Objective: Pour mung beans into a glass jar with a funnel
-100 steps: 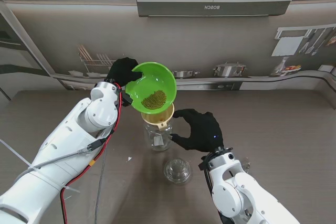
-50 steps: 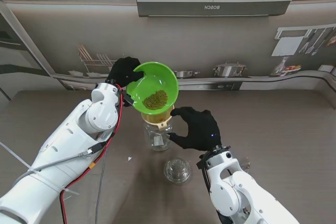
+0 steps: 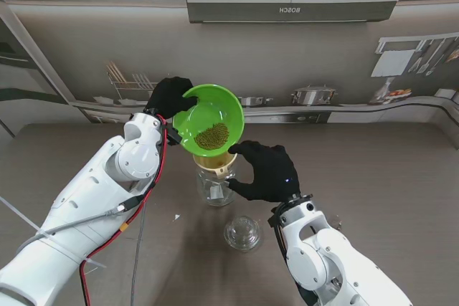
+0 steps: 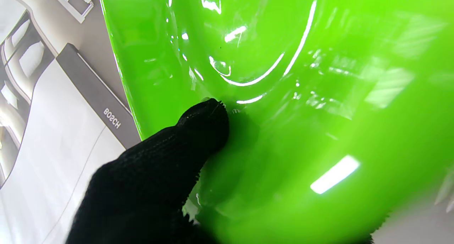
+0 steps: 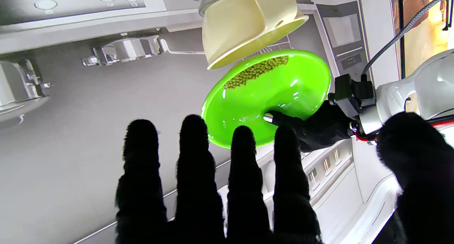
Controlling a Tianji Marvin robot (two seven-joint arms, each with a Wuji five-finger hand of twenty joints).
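Note:
My left hand (image 3: 169,97) is shut on the far rim of a green bowl (image 3: 209,117), held tilted over a cream funnel (image 3: 216,160). Mung beans (image 3: 212,136) are heaped at the bowl's lower side, close to the funnel. The funnel sits in the mouth of a glass jar (image 3: 215,186) on the table. My right hand (image 3: 270,172) is open just right of the jar and funnel, its fingers spread and not touching them. In the right wrist view the funnel (image 5: 244,24), bowl (image 5: 266,95) and beans (image 5: 257,71) show beyond the fingertips (image 5: 193,137). The bowl (image 4: 283,112) fills the left wrist view.
A glass jar lid (image 3: 242,233) lies on the brown table (image 3: 387,170), nearer to me than the jar. Red and grey cables (image 3: 140,206) hang along my left arm. The kitchen backdrop wall stands behind the table.
The green bowl has stayed in about the same place and at about the same tilt over the funnel. My right hand has drifted a little farther from me, staying open beside the jar.

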